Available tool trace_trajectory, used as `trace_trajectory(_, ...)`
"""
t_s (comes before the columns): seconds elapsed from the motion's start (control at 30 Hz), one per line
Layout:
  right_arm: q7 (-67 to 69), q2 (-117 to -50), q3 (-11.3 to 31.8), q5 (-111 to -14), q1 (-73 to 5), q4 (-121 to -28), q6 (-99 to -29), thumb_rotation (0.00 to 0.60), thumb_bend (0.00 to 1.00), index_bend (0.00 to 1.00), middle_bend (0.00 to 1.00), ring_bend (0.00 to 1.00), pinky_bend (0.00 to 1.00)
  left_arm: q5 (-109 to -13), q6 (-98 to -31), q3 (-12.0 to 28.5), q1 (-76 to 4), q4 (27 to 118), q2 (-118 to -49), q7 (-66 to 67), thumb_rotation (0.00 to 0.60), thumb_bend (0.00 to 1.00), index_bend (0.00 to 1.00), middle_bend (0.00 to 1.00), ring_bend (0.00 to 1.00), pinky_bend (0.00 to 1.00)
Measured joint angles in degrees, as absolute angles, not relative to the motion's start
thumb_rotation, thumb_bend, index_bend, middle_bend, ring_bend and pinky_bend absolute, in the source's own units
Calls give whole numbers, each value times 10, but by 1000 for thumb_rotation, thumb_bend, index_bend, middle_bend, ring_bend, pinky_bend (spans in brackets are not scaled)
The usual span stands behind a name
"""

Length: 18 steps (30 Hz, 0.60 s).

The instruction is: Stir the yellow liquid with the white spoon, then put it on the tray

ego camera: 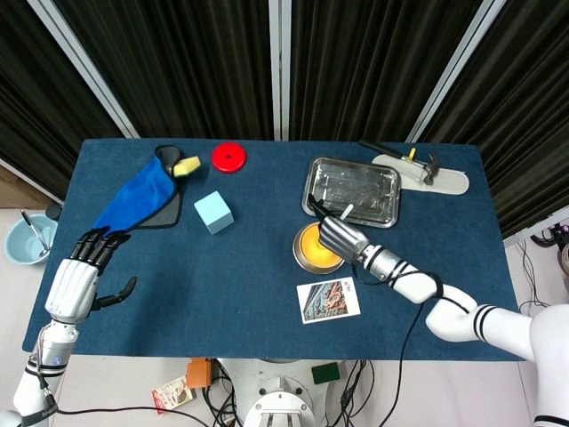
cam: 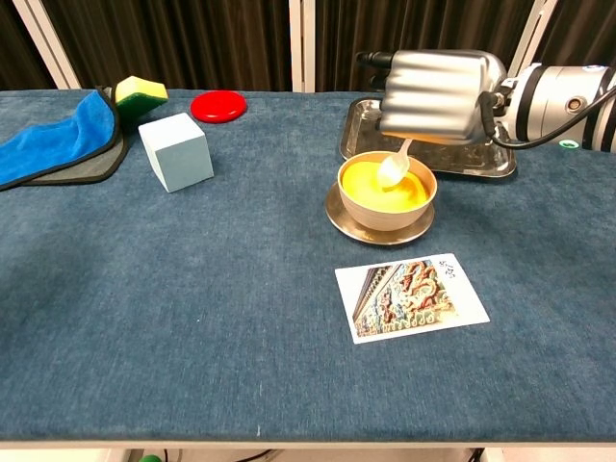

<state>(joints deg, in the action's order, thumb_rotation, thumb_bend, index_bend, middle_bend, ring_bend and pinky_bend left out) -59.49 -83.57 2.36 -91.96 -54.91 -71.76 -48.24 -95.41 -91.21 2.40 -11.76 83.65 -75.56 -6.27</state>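
Note:
A bowl of yellow liquid [cam: 380, 188] sits on a saucer in mid-table, also seen as the bowl [ego camera: 311, 249] from the head. My right hand [cam: 435, 94] hovers over its far right side and holds the white spoon [cam: 393, 168] by the handle. The spoon's scoop hangs just at the liquid's surface. The spoon handle [ego camera: 345, 211] sticks out above the right hand [ego camera: 340, 236]. Just behind the bowl lies the metal tray [ego camera: 352, 189]. My left hand [ego camera: 73, 283] is over the table near its left edge, fingers apart, holding nothing.
A picture card [cam: 412, 295] lies in front of the bowl. A light blue cube [cam: 175, 150], red disc [cam: 218, 105], yellow-green sponge [cam: 141, 92] and blue cloth [cam: 53, 142] occupy the left. Tools on a white mat [ego camera: 421, 169] lie at the far right.

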Motion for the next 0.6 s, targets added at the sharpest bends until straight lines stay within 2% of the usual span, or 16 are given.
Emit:
trace_trajectory(0.37, -624, -869, 26, -904, -559, -702, -457, 600, 654, 701, 545, 246, 65, -950, -916, 22, -112, 819, -761, -79, 417, 297, 187, 168, 100, 133)
trace_trajectory(0.6, -609, -887, 27, -913, -558, -685, -479, 600, 654, 704, 548, 250, 65, -949, -919, 22, -110, 811, -761, -87, 413, 296, 187, 168, 99, 133)
